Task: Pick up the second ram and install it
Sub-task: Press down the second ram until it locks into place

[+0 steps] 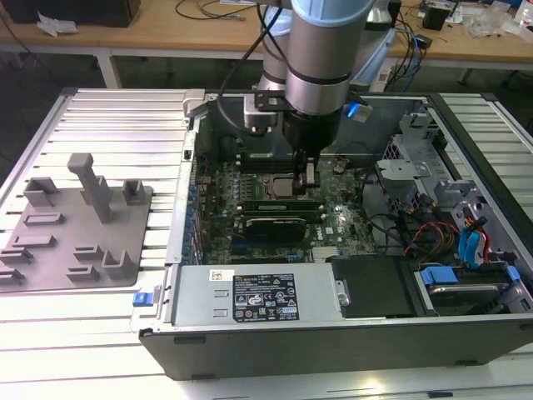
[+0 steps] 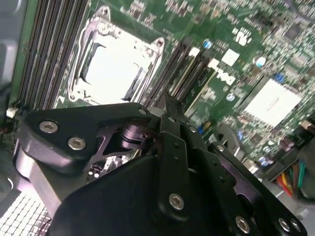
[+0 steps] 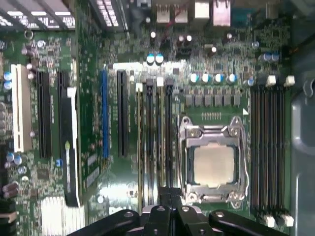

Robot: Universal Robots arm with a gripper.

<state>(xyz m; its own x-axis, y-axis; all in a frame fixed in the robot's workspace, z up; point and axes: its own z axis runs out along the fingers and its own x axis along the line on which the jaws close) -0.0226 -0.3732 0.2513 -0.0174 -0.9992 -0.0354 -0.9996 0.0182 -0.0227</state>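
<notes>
Open black-and-grey desktop computer case (image 1: 158,250) lying flat on its side on the ribbed metal bench (image 1: 108,117), green motherboard (image 1: 341,221) facing up, so reachable straight from above

Grey-sleeved robot arm (image 1: 321,50) hanging vertical over the board, black gripper (image 1: 310,177) lowered right into the case, tip just beside the square silver processor socket (image 1: 275,185) on the exterior view's right end of the memory bank

Pointed straight down, presumably to match the upright slots, which take a stick edge-on

Grip state: shut, fingers closed together

Second ram, the long thin green circuit-board stick (image 1: 276,202): judged to be the strip standing on edge alongside the socket, running across the board with its exterior-view-right end directly beneath the gripper tip

Touching or just above, cannot tell; seated fully or only resting in the slot, cannot tell either

In the first wrist view, gripper (image 3: 165,194) lined up over the long black memory slots (image 3: 167,132) just beside the socket (image 3: 214,164), thin pale edges visible in that bank, likely sticks seen from above

In the second wrist view, gripper (image 2: 167,105) narrow tip meeting the end of the same dark slots (image 2: 184,64), socket (image 2: 115,64) close by

Grey plastic holder block tray (image 1: 75,225) on the bench at the exterior view's left, well apart from the gripper, no green stick seen in it

Judgement: install stage, pick-up apparently done
</notes>
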